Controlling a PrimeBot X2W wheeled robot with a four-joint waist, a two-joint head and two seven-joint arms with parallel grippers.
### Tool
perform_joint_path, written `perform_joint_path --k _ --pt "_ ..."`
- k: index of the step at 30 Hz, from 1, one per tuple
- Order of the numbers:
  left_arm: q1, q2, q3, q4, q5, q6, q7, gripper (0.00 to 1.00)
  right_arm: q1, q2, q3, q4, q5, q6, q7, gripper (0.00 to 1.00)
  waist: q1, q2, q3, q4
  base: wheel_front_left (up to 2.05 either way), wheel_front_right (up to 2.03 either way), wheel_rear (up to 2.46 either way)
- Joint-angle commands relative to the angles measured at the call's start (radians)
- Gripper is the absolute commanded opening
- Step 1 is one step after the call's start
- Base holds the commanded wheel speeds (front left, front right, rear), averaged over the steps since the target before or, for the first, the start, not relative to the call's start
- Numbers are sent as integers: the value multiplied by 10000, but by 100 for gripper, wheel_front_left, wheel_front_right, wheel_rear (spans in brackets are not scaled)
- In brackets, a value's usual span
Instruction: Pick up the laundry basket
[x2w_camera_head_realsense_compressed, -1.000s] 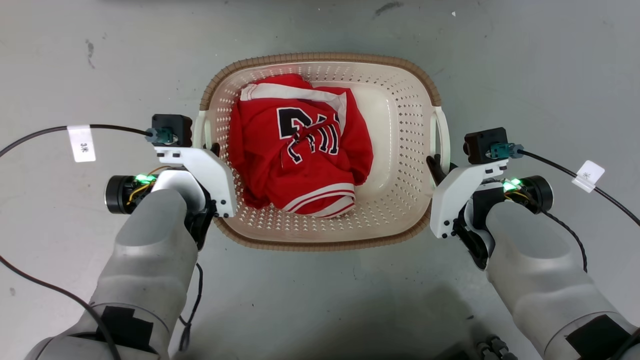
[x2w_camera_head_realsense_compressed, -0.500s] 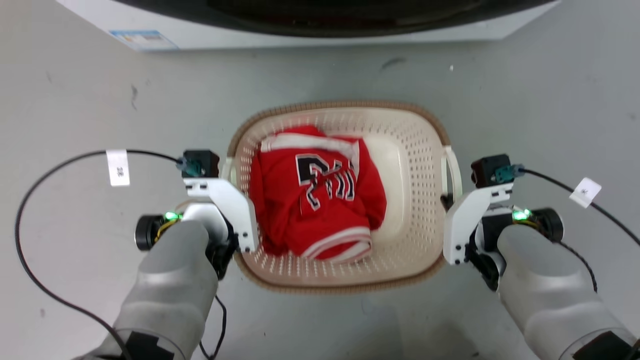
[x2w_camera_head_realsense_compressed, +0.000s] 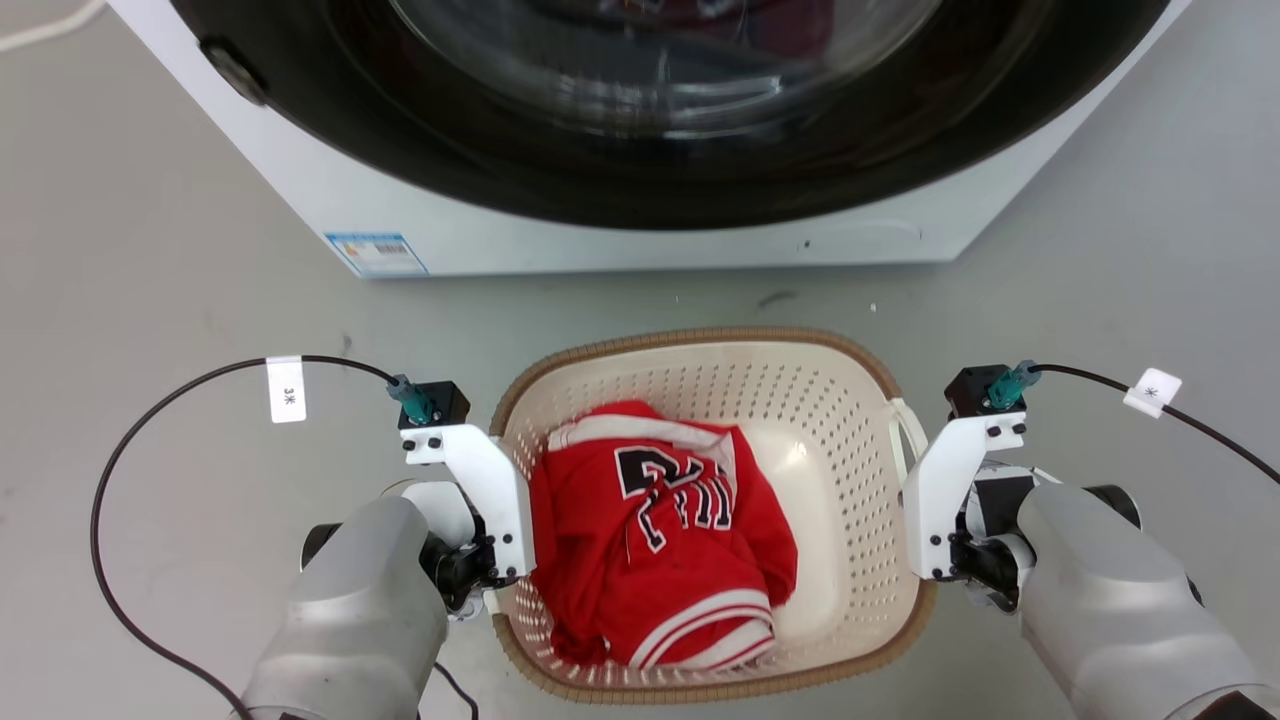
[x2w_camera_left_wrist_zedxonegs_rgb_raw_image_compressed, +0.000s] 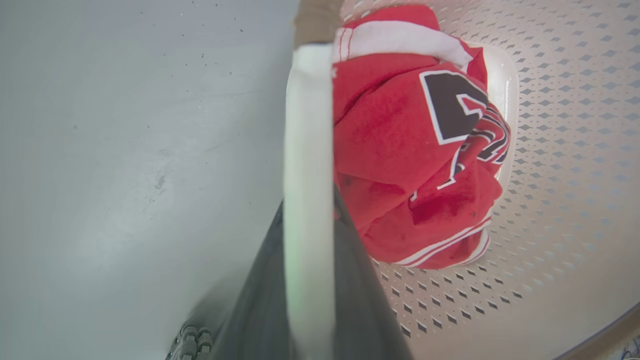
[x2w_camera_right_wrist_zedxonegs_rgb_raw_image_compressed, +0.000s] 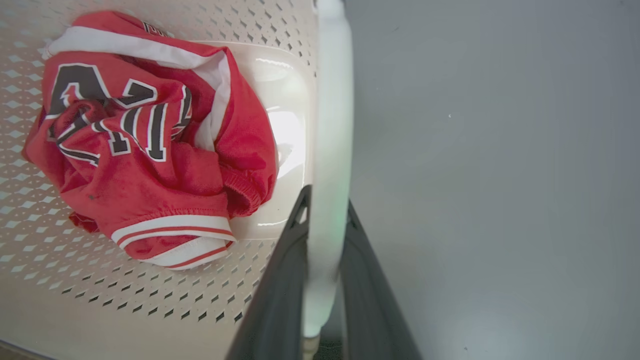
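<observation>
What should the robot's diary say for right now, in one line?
left fingers: shut on left handle | right fingers: shut on right handle | basket: holds red jersey | washer: ahead

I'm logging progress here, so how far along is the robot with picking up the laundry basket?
Done: the left gripper is shut on the left handle and the right gripper on the right handle of the laundry basket. In hand: holding it, red jersey inside, before the washing machine. It's off the floor.

Left end effector (x2w_camera_left_wrist_zedxonegs_rgb_raw_image_compressed: 309, 205), right end effector (x2w_camera_right_wrist_zedxonegs_rgb_raw_image_compressed: 327, 200) — both clamped on laundry basket (x2w_camera_head_realsense_compressed: 700, 337).
</observation>
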Motion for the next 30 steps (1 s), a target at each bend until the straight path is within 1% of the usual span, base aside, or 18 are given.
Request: perform_joint_path --k 1,7,18,19,24,30 --pt "75 -324 -85 -193 -131 -152 156 0 -3 292 78 -202 125 125 141 0 1 0 -414 60 0 0 0" --pt "-88 -143 -371 -310 -566 -152 818 0 -202 213 202 -264 641 125 1326 0 1 0 -1103 137 0 0 0" --pt "185 56 -869 -268 -1097 -153 1492 0 33 400 407 119 1245 127 3091 0 1 0 -2439 95 0 0 0" --pt "330 91 -981 -237 -1235 -151 1614 0 119 430 459 227 1331 127 3419 0 1 0 -2745 73 0 0 0" --pt "732 104 -1153 -187 -1445 -152 1704 0 472 546 469 408 1458 127 3595 0 1 0 -3311 81 0 0 0" --pt "1139 64 -1345 -147 -1687 -152 1788 0 781 680 427 566 1601 127 3816 0 1 0 -3734 110 0 0 0"
